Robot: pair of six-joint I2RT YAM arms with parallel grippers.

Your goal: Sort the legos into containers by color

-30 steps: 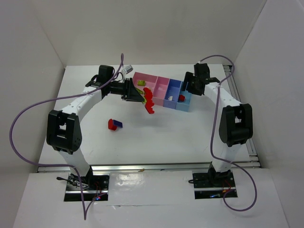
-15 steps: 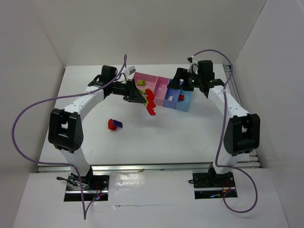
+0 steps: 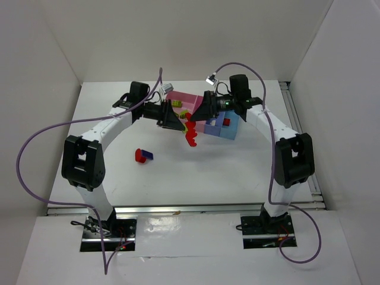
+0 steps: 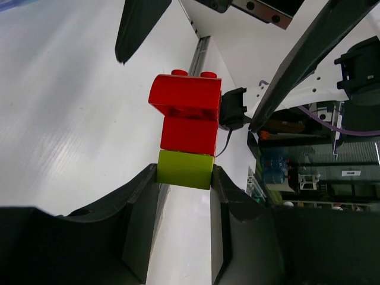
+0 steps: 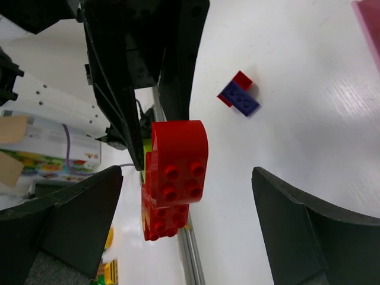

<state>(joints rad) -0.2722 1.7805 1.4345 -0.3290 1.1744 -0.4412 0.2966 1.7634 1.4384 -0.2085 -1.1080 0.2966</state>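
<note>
A white table (image 3: 202, 175) stands inside 3 white walls: a back panel (image 3: 196, 35) and 1 on each side. An aluminium rail (image 3: 196, 208) runs along its near edge, another (image 3: 289, 98) along its right edge. A small tan scrap (image 3: 176, 212) lies on the near rail. The right wrist view shows a colourfully printed box (image 5: 35, 161) below brown cardboard (image 5: 13, 129). The left wrist view shows blurred bottles (image 4: 279, 161) beyond the table.

The top view sits high behind the arms, looking down over the whole tabletop (image 3: 196, 172). The wrist views look closely along the left tool (image 4: 185, 178) and right tool (image 5: 187, 172), facing each other, both showing the brick stack (image 4: 185, 119).
</note>
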